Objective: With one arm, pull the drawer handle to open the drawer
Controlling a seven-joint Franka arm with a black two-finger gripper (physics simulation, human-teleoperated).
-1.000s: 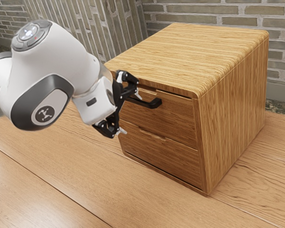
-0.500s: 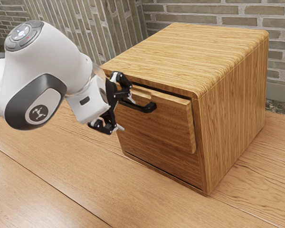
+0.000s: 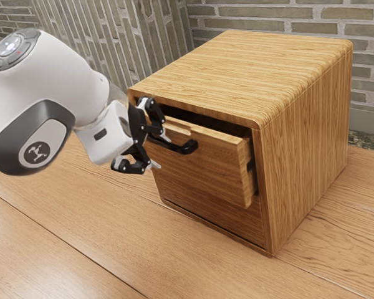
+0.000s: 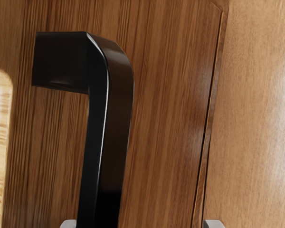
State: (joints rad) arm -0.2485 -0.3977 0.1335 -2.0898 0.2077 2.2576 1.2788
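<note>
Gripper (image 3: 157, 147), fingers spread around the black handle (image 3: 181, 148) at centre-left, with the upper drawer (image 3: 212, 165) partly open; a straight, level pull should avoid slipping.

The exterior view faces the cabinet (image 3: 268, 81) from one side; the wrist view looks closely at their shared handle (image 4: 107, 133).

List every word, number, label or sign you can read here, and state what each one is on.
Readable words, numbers or brand names: none.
Sign without letters: a small white emblem on the grey joint cap of the arm.
The cabinet, drawer front and handle carry no labels.
</note>
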